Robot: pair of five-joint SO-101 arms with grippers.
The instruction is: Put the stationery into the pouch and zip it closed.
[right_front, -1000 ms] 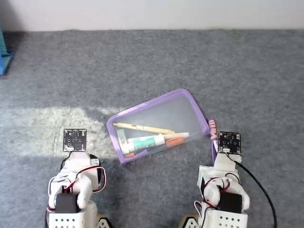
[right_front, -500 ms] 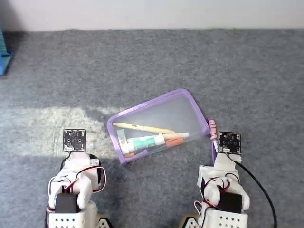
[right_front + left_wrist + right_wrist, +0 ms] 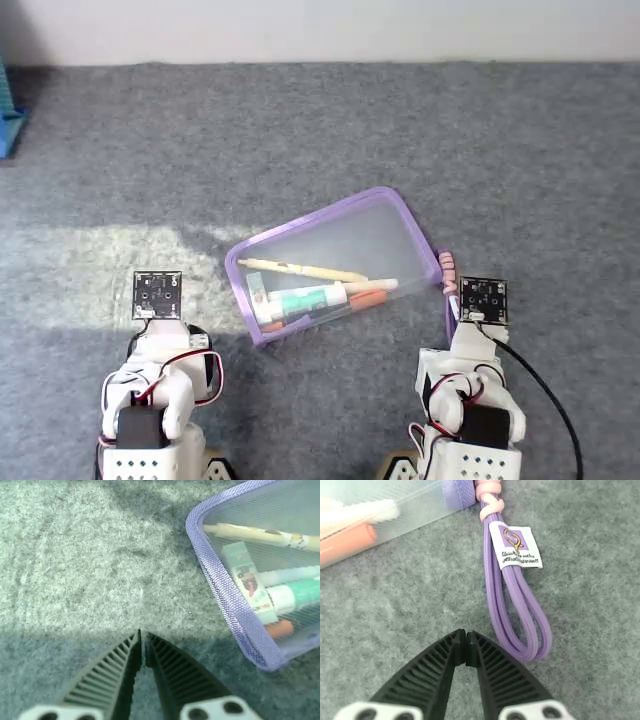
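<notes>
High view: pouch (image 3: 385, 235) lies slanted on the bench (image 3: 300, 130) between my arms, with the stationery (image 3: 310, 297) inside it. Left wrist view: my left fingers (image 3: 136, 645) are pressed together, holding nothing, over bare bench near the pouch's corner. Right wrist view: my right fingers (image 3: 461, 641) are together too, empty, just beside the purple strap (image 3: 494, 590) loop.

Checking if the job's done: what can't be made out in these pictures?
- Pouch: high view, too small to tell whether its zip is closed; both wrist views cut it off at an edge.
- Orange pen: high view, partly hidden by the green tube.
- Label print: right wrist view, too small.
</notes>
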